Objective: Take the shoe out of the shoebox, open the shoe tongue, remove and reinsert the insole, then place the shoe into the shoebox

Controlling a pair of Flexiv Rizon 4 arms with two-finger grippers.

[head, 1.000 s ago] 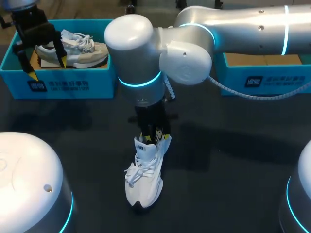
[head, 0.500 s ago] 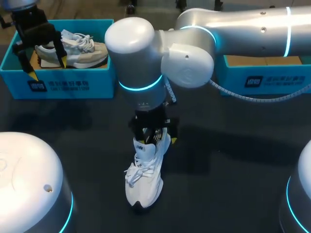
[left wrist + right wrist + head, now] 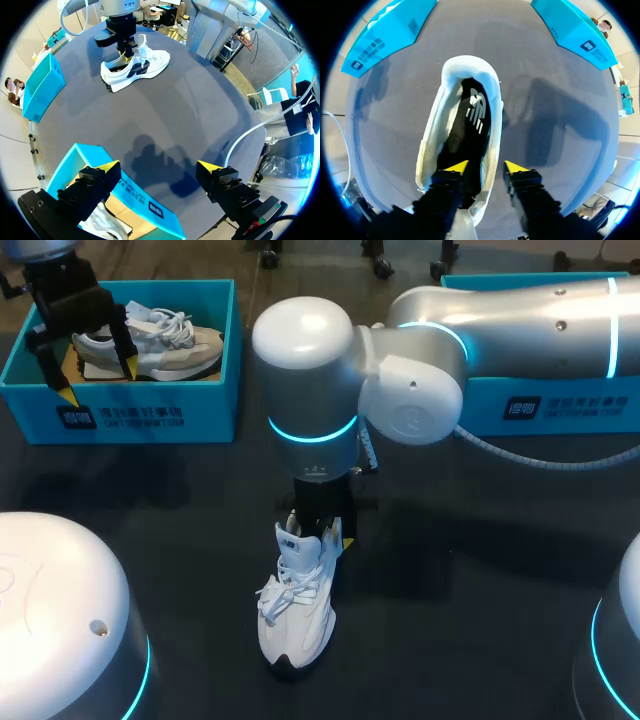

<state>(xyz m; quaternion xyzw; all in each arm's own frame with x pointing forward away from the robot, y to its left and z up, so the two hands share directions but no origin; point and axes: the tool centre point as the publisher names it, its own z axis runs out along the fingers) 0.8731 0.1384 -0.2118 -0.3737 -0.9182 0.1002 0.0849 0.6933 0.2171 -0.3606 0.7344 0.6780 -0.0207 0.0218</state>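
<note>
The dark, matte bench (image 3: 500, 640) fills the head view, plain and unpatterned. Even light from above leaves soft shadows on it. One broad shadow (image 3: 440, 540) lies toward 3 o'clock of the middle and a fainter band (image 3: 110, 475) toward 10 o'clock. In the left wrist view its surface reads grey-blue, with a curved rim.

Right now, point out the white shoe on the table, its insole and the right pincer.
shoe (image 3: 283, 592), head view, on the laces.
insole (image 3: 467, 131), right wrist view, on its black middle.
right pincer (image 3: 485, 167), right wrist view, midway between its yellow tips.
</note>
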